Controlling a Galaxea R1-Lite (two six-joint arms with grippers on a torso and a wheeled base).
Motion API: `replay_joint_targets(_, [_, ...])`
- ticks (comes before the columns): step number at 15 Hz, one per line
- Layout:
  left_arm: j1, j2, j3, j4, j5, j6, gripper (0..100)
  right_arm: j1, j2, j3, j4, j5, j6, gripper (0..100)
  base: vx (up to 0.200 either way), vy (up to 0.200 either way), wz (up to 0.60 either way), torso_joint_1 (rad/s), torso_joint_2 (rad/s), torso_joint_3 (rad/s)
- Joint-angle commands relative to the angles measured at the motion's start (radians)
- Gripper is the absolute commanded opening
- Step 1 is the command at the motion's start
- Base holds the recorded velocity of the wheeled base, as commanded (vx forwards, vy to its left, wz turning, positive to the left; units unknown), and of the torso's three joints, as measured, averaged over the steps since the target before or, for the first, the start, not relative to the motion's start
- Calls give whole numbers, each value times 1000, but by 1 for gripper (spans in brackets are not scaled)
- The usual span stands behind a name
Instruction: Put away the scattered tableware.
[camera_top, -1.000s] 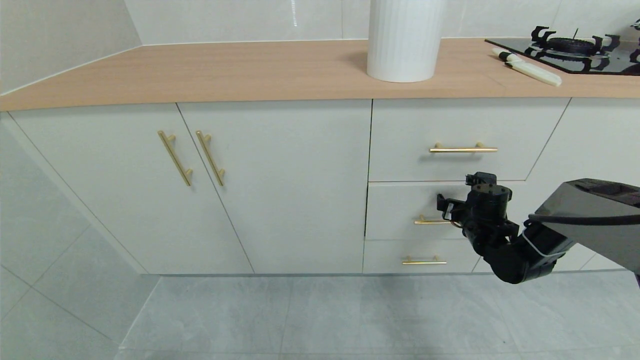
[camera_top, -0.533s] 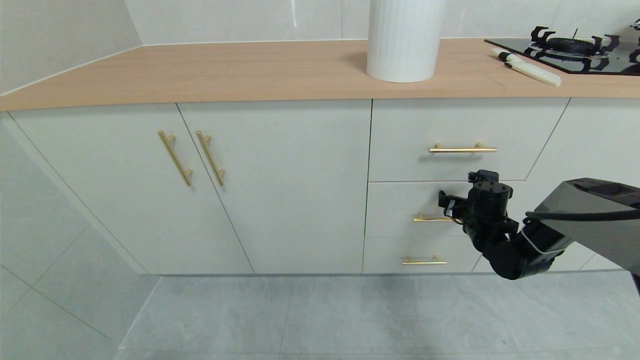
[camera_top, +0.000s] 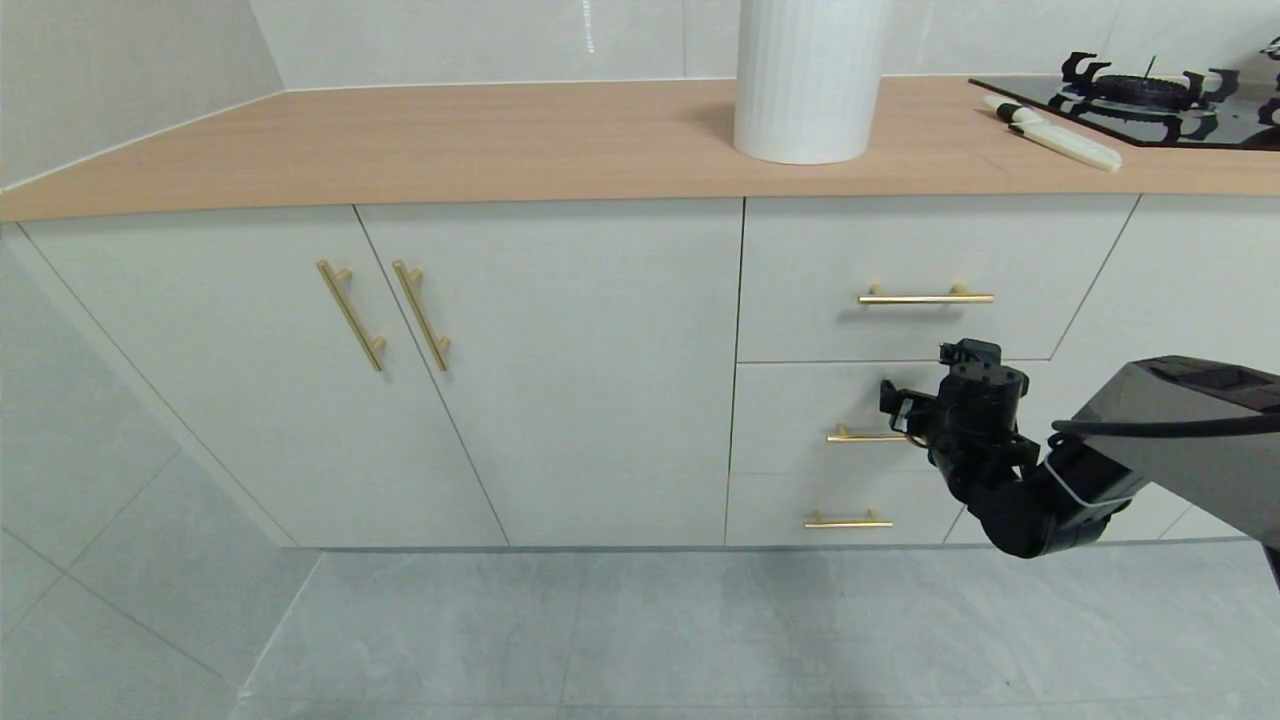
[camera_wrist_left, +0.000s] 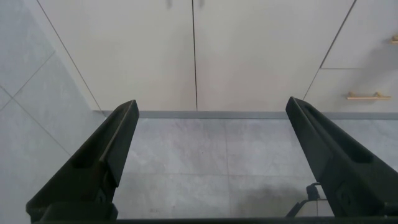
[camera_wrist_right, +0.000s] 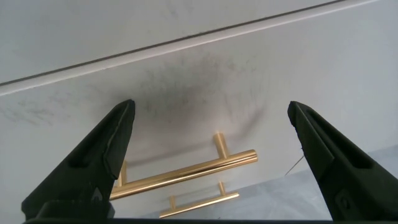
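The cream-bladed, black-handled knife (camera_top: 1050, 135) lies on the wooden worktop (camera_top: 500, 140), not yet put away. My right pincer (camera_wrist_right: 208, 107) gapes wide and empty just before the middle drawer's brass bar handle (camera_top: 862, 437); that drawer is unopened.

A pale knife (camera_top: 1055, 136) lies flat on the wooden countertop (camera_top: 500, 140); just beside the black hob (camera_top: 1140, 95).

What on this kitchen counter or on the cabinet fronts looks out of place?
A cream-coloured kitchen knife lies loose on the light wooden countertop, right beside the black glass gas hob, instead of being stored. Nothing is spilled, and the grey drawers look shut.
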Motion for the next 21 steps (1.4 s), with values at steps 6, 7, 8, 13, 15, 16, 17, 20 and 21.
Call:
replay_joint_targets(6, [0, 0, 0, 0, 1, 0, 100, 7, -328, 331, 2, 2, -5, 100, 0, 0, 0, 0, 0, 0])
replay_joint_targets(7, [0, 0, 0, 0, 1, 0, 100, 7, -340, 339, 2, 2, -5, 100, 0, 0, 0, 0, 0, 0])
replay_joint_targets(8, [0, 0, 0, 0, 1, 0, 100, 6, -475, 429, 2, -7, -5, 100, 0, 0, 0, 0, 0, 0])
replay_joint_targets(13, [0, 0, 0, 0, 1, 0, 100, 6, -1034, 800, 8, -30, -214, 100, 0, 0, 0, 0, 0, 0])
replay_joint_targets(15, [0, 0, 0, 0, 1, 0, 100, 6, -1245, 891, 33, -42, -317, 100, 0, 0, 0, 0, 0, 0])
replay_joint_targets(16, [0, 0, 0, 0, 1, 0, 100, 1, -1373, 906, 99, -68, -370, 100, 0, 0, 0, 0, 0, 0])
replay_joint_targets(17, [0, 0, 0, 0, 1, 0, 100, -2, -1488, 897, 198, -91, -395, 100, 0, 0, 0, 0, 0, 0])
replay_joint_targets(20, [0, 0, 0, 0, 1, 0, 100, -123, -1876, 813, 645, -91, -461, 100, 0, 0, 0, 0, 0, 0])
replay_joint_targets(21, [0, 0, 0, 0, 1, 0, 100, -151, -1976, 768, 800, -82, -462, 100, 0, 0, 0, 0, 0, 0])
